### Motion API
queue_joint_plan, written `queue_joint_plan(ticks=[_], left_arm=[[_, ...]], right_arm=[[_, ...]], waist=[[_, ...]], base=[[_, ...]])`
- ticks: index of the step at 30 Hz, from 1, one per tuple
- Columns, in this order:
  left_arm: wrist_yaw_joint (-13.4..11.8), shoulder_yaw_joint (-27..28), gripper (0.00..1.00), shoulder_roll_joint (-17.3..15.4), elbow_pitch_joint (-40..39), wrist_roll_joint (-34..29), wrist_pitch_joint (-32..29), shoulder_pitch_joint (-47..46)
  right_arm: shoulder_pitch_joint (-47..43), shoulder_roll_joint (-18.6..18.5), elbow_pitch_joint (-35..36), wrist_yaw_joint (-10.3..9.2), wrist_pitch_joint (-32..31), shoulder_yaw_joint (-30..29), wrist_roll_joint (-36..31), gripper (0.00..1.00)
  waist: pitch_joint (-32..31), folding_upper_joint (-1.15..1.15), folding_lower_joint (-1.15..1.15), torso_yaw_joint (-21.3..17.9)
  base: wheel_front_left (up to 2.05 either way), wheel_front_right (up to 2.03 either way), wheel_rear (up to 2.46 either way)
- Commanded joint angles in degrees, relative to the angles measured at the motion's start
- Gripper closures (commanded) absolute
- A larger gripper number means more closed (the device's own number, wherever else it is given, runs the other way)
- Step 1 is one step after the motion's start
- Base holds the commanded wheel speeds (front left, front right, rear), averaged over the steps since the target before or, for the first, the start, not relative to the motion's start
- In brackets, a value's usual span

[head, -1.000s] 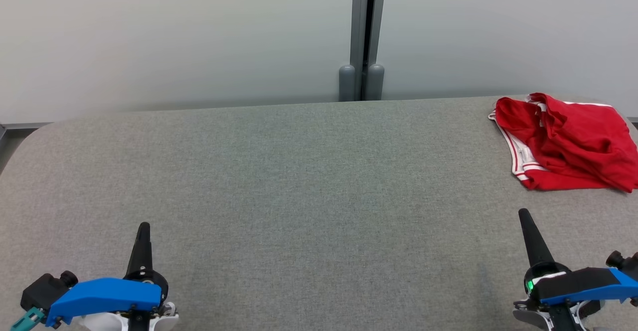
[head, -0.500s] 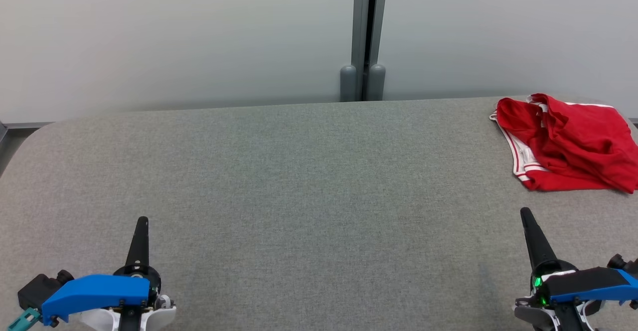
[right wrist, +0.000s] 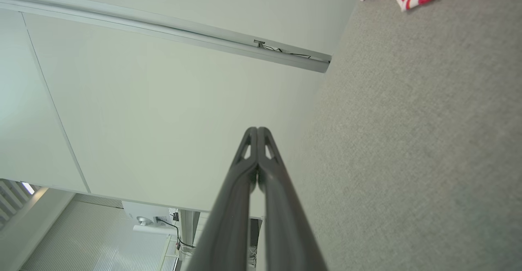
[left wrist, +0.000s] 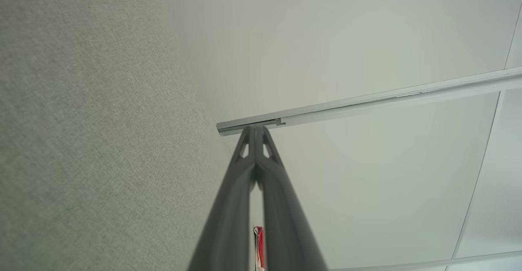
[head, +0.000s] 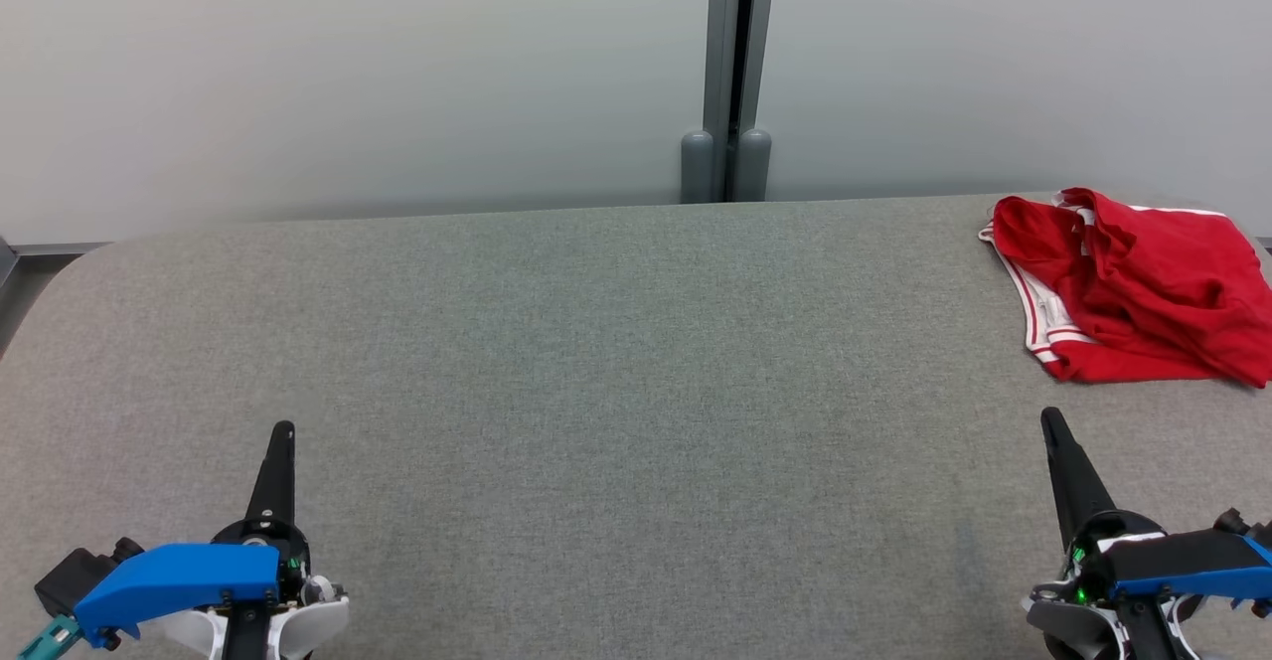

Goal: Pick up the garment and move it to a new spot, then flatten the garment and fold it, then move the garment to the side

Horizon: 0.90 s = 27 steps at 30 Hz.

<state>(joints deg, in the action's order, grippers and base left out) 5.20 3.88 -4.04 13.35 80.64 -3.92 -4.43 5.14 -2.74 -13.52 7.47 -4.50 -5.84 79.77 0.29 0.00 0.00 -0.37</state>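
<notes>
The red garment (head: pixel 1133 287) lay crumpled at the table's (head: pixel 616 362) far right corner, its long axis along the far edge. The right gripper (head: pixel 1048 419), clenched empty, was nearer and pointed toward it. The left gripper (head: pixel 284 433), also clenched empty, was over the table's near left.

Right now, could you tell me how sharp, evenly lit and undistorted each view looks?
Head view: soft even light, red garment sharp, hardly any shadow on the grey table. Left wrist view: the left fingers blur toward the bottom edge. Right wrist view: the right fingers blur likewise, and the wall rail bows slightly.
</notes>
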Motion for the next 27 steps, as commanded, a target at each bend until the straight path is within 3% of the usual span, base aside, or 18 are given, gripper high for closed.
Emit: queue_joint_plan(ticks=[1,27], left_arm=[[0.5,0.5,1.00,0.0,0.0,1.2,-0.3,-1.0],[2.5,2.7,1.00,1.2,0.7,11.2,-2.7,-2.1]], right_arm=[[0.9,-0.2,0.2,0.04,-0.4,-0.2,1.3,1.00],[1.4,-0.2,-0.6,0.04,-2.1,-0.8,12.1,1.00]], waist=[[0.0,0.00,0.00,0.0],[-0.1,0.00,0.00,0.3]], base=[[0.00,0.00,0.00],[0.00,0.00,0.00]])
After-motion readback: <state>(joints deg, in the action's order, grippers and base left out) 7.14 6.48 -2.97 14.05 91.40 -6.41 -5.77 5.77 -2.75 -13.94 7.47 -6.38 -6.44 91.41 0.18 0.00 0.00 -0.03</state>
